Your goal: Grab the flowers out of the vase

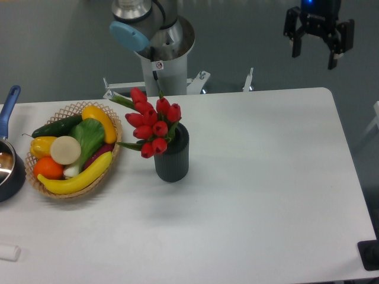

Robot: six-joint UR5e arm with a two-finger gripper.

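The flowers [151, 123], red tulip buds with green leaves, stand in the vase [172, 158], a dark grey ribbed cylinder left of the table's middle. The bunch leans up and to the left over the vase's rim. My gripper [316, 52] hangs high at the top right, beyond the table's far edge and well away from the vase. Its two black fingers point down and stand apart, with nothing between them.
A wicker basket [112, 161] of fruit and vegetables sits just left of the vase. A dark pot [9, 171] with a blue handle is at the left edge. The arm's base [161, 56] rises behind the table. A small white object [9, 252] lies at the front left.
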